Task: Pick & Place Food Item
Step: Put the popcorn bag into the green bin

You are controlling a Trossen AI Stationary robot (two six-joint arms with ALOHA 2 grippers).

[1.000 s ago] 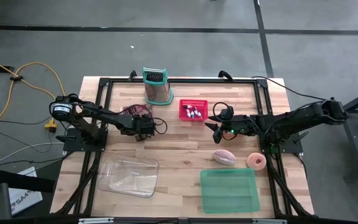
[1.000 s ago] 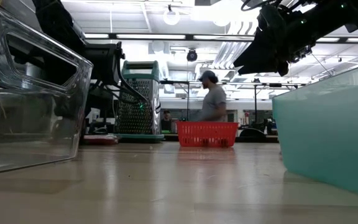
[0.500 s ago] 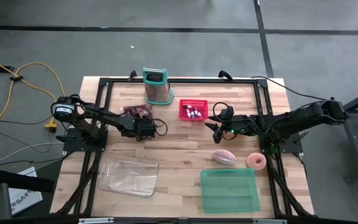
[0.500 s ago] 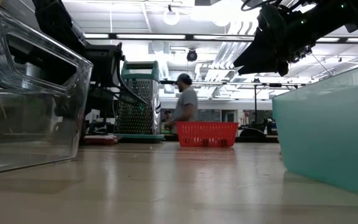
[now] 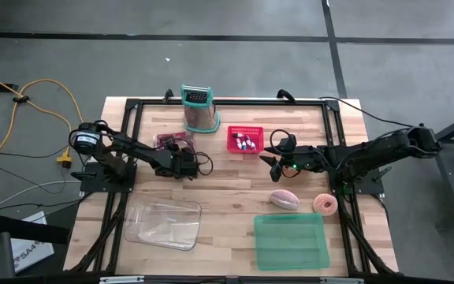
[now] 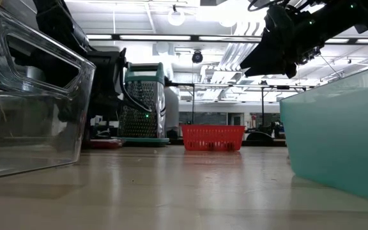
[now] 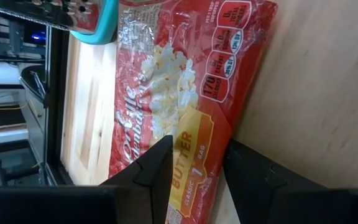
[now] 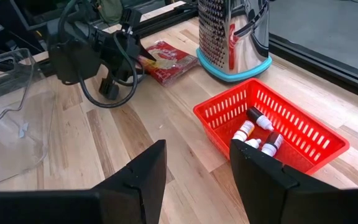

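A red butter-popcorn bag [image 7: 185, 87] lies flat on the table in front of the grater [image 5: 199, 109]; the high view shows the bag [image 5: 170, 140] at the left. My left gripper [image 5: 183, 162] is open and slants down over the bag's near short end, one finger on either side of it. The right wrist view shows the same gripper [image 8: 135, 53] beside the bag [image 8: 168, 60]. My right gripper [image 5: 277, 162] hangs open above the table's middle with nothing between its fingers [image 8: 197, 180]. My left gripper has its open fingers over the bag's near short end [image 7: 194, 165], slanting down from the table's left side. I cannot tell whether they touch it. The bag lies flat on the wood.
A red basket [image 5: 245, 140] with small bottles stands right of the grater. A pink food piece [image 5: 284, 198] and a doughnut [image 5: 325, 204] lie at the right. A clear container [image 5: 164, 224] and a green container [image 5: 289, 241] sit near the front edge.
My left wrist has turned a little and its gripper has edged toward the popcorn bag. In the room behind, a person has walked leftward and gone out of sight behind the grater. My right arm has kept still.
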